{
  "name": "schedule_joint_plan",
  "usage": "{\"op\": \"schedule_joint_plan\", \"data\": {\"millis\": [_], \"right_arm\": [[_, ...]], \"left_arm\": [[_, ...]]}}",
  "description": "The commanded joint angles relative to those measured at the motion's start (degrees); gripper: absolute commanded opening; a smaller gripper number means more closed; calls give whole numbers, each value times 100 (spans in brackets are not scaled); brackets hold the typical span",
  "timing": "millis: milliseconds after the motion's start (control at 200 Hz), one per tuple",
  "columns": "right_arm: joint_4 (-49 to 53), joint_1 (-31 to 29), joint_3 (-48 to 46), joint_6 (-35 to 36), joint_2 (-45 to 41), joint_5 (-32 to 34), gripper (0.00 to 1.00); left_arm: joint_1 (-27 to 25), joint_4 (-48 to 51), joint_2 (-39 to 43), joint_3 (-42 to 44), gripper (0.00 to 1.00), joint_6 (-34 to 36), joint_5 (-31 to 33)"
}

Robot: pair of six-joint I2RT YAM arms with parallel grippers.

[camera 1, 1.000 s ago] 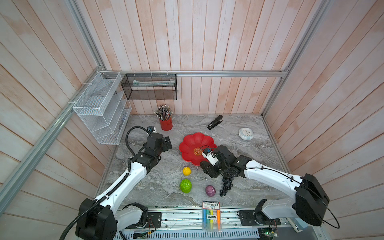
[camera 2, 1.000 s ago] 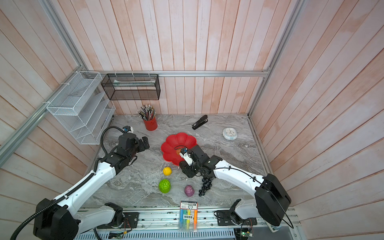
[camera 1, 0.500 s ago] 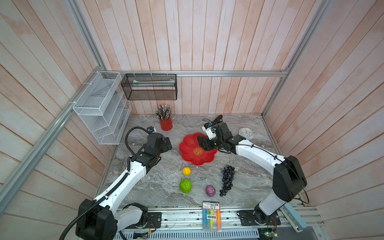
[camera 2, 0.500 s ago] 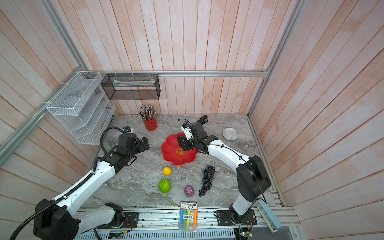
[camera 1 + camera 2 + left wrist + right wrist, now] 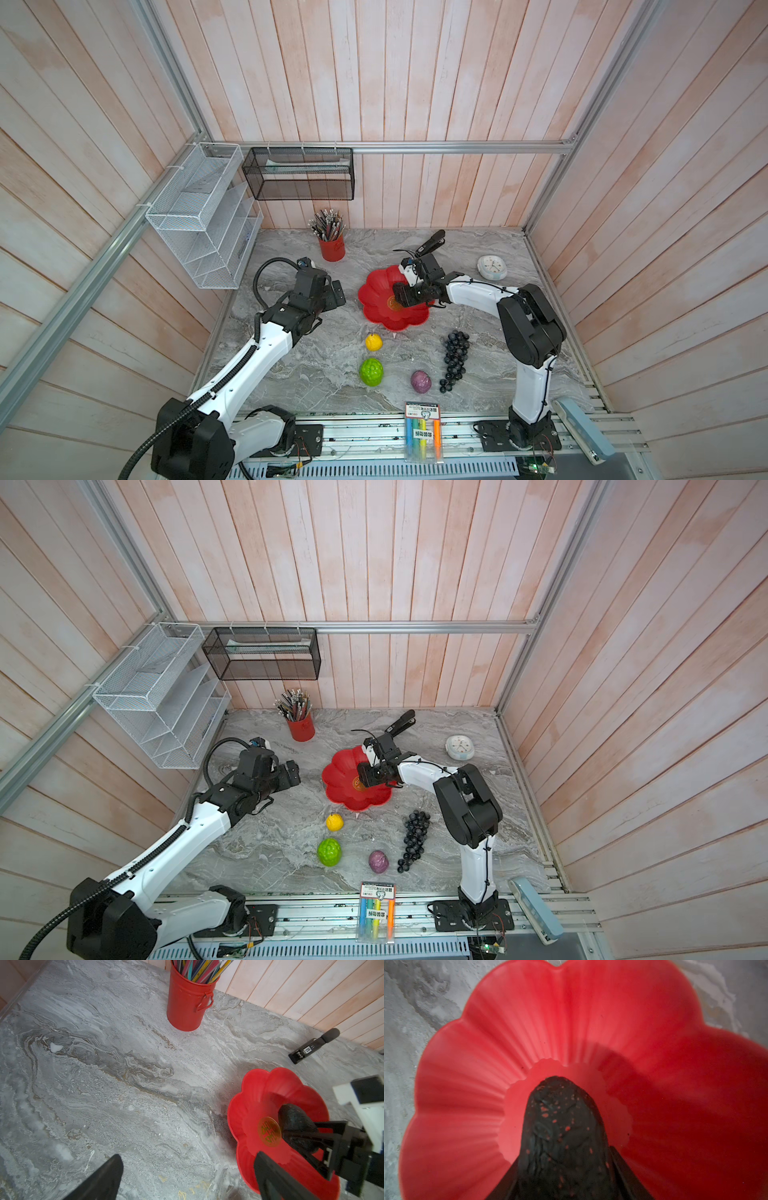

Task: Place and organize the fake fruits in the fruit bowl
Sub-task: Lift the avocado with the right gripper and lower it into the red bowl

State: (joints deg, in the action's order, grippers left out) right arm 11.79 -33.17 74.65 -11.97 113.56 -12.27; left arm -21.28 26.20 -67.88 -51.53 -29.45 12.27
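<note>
Gripping the dark avocado [image 5: 295, 1120] between its fingers, the right tool [image 5: 402, 294] reaches into the red bowl [image 5: 372, 309] from 3 o'clock. The fruit's tip sits low over the bowl's floor, just beside the gold emblem [image 5: 269, 1132]; whether it touches the floor I cannot tell. The left tool [image 5: 337, 291] hangs spread wide, holding nothing, at the bowl's 9 o'clock over the table [image 5: 316, 374]. Four fruits lie on the table outside the bowl: the orange fruit [image 5: 373, 342] near its 6 o'clock rim, the green fruit [image 5: 371, 372] farther out the same way, and the purple fruit [image 5: 421, 381] and grapes [image 5: 454, 359] toward 5 o'clock.
</note>
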Motion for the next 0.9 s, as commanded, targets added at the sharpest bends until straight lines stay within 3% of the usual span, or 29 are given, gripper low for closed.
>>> {"op": "schedule_joint_plan", "data": {"millis": [0,205,370,620,715,895], "right_arm": [[-255,38,183,-152,124,142,43],[-249,81,195,-215,307,260,50],[-261,88,183,-201,182,268,67],[-42,58,201,-14,-429,382,77],[167,17,232,79,-789,523,79],[165,-76,-227,124,-1671,847,80]], "left_arm": [[27,188,-105,-183,100,-61,10],[28,358,-251,-292,100,-43,-167],[25,631,-401,-496,100,-21,-471],[-98,1195,-743,-850,100,231,-1418],[-325,1589,-1004,-1093,100,368,-1680],[-1182,2110,-1594,-1372,100,401,-1605]]}}
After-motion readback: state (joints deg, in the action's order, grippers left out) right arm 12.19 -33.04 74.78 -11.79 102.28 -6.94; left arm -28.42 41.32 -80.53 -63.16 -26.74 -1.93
